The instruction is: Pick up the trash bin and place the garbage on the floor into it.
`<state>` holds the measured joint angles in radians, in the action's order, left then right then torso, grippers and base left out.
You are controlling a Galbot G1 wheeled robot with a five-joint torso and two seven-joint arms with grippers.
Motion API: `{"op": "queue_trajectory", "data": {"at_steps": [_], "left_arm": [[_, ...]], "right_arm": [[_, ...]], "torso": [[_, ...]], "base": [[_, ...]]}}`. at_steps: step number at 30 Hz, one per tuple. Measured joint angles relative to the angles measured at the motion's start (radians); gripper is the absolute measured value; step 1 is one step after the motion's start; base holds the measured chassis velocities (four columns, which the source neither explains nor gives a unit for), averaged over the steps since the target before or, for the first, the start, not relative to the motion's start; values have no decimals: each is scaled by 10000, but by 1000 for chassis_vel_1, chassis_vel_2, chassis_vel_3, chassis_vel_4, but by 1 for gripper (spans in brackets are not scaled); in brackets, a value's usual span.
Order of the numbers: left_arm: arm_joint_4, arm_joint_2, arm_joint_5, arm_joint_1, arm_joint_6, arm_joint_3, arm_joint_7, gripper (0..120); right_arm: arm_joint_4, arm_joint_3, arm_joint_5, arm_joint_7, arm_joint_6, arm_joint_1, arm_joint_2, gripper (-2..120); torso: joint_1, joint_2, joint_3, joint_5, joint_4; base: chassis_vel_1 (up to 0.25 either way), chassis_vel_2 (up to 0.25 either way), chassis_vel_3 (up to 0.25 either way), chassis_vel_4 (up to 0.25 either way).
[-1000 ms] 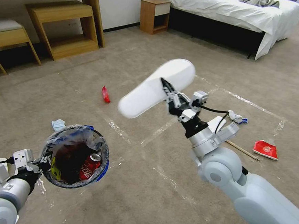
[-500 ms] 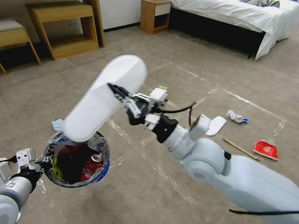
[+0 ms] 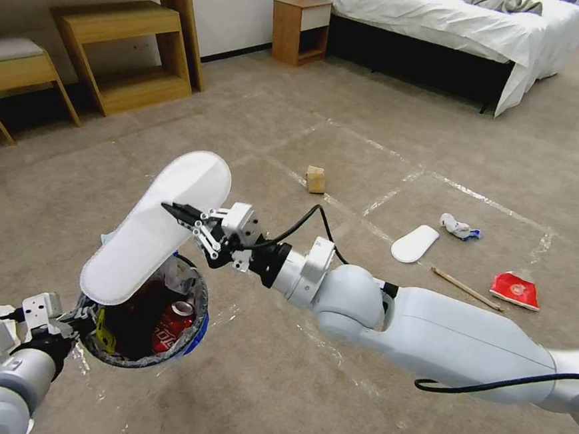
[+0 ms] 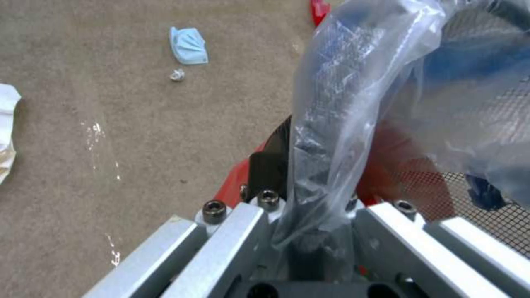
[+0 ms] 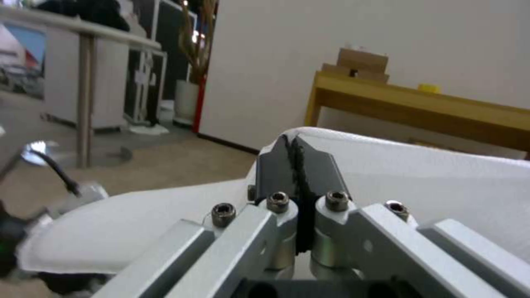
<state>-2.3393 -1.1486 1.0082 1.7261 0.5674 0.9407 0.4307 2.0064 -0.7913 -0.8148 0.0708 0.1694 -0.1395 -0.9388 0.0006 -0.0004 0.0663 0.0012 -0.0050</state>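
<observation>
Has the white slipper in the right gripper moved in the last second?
Yes. The slipper, held by the right gripper, swung to the robot's left, from above the taped carpet to over the trash bin.

The white slipper (image 3: 155, 226) hides part of the trash bin (image 3: 196, 317) rim.

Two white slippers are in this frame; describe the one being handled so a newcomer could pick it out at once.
Start at the trash bin held by the left gripper. Tilted over its rim is a white slipper, pinched by the right gripper. The other slipper lies flat on the floor.
</observation>
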Motion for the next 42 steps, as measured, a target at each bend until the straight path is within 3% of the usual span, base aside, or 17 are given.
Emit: {"op": "queue_trajectory", "data": {"at_steps": [12,24,42], "left_arm": [[-3,50,74,-61,-68,77,-17,1],[375,99,94,-330,-119,120,39,1],[248,67,207,-346,-130,208,93,1]], "right_arm": [[-1246,-447,2347,51,-101,80,-484,0],[-657,-308,2370,-101,69,-13,-54,0],[-615,-807,2648,-141,68,-172,90,0]], "torso": [[0,0,0,1,1],[0,0,0,1,1],[0,0,0,1,2]], "base": [[0,0,0,0],[0,0,0,0],[0,0,0,0]]}}
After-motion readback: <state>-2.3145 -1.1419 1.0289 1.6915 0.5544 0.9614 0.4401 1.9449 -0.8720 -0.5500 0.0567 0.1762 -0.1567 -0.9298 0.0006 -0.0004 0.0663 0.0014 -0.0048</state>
